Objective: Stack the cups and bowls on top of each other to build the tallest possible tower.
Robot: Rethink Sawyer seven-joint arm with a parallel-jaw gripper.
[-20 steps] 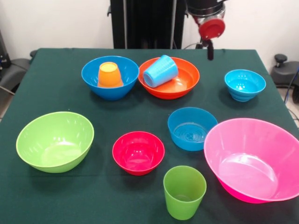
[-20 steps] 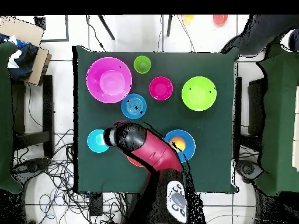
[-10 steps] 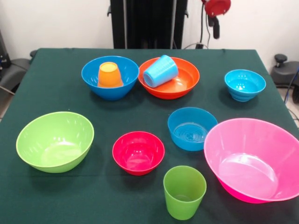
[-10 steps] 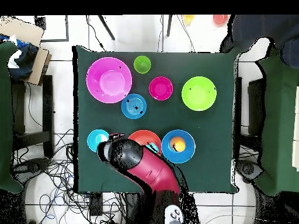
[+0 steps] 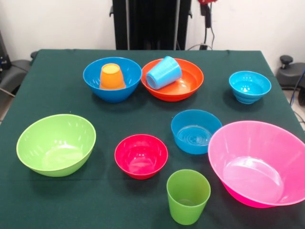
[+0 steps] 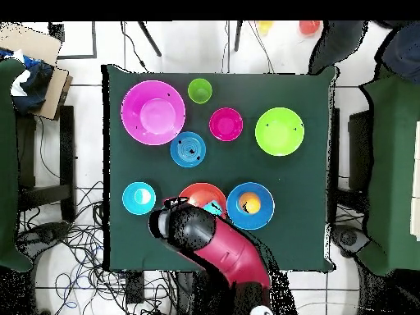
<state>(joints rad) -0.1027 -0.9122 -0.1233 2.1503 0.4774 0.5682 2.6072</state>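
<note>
Three cups and seven bowls on the dark green table point(image 5: 57, 86), nothing stacked rim to rim. Orange cup point(image 5: 111, 76) upside down inside the large blue bowl point(image 5: 112, 79) at the far side in the front view; light blue cup point(image 5: 163, 72) tipped on its side inside the wide orange bowl point(image 5: 172, 79), just beside and nearly touching the blue one. Green cup point(image 5: 188, 196) upright at the near edge, between the small red bowl point(image 5: 141, 156) and the large pink bowl point(image 5: 258, 162), close to both. Medium blue bowl point(image 5: 195, 131) just beside the pink bowl's rim. Small turquoise bowl point(image 5: 249, 87) alone toward the far right, well apart from the rest. Large lime green bowl point(image 5: 56, 144) alone at the near left, with bare cloth all round it and a broad open strip across the middle of the table. Pink bowl's rim reaching close to the right table edge. Raised high at the far side, the gripper point(image 5: 207, 15) shows only a dark tip at the top edge of the front view; cannot tell whether parted or closed. From overhead, red and black arm point(image 6: 215, 248) lying over the table's base-side edge, covering part of the orange bowl. Cardboard box point(image 6: 33, 49) off the table at a corner, cables on the floor around.
</note>
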